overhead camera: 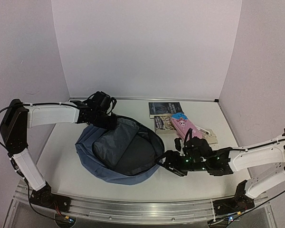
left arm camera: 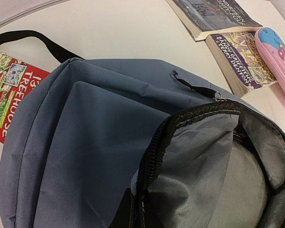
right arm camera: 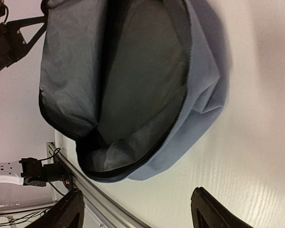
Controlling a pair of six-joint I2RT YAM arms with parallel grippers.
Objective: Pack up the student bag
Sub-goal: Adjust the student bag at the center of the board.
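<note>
The student bag (overhead camera: 118, 152), a large slate-blue backpack, lies in the middle of the table with its main zip undone and the dark lining (right arm camera: 133, 80) showing. My left gripper (overhead camera: 107, 121) is at the bag's far rim, shut on the zip edge (left arm camera: 154, 152) of the opening and holding the flap up. In the left wrist view only the gripper's (left arm camera: 137, 219) dark tips show, clamped on that edge. My right gripper (overhead camera: 170, 165) hovers just off the bag's right side, open, its fingers (right arm camera: 204, 202) spread wide over bare table with nothing between them.
Two books (overhead camera: 165, 109) (overhead camera: 162, 124) and a pink pencil case (overhead camera: 183, 126) lie at the back right, beside the bag. A red book (left arm camera: 9, 90) sticks out from under the bag's far side, by a black strap (left arm camera: 42, 40). An aluminium rail (overhead camera: 133, 210) runs along the near edge.
</note>
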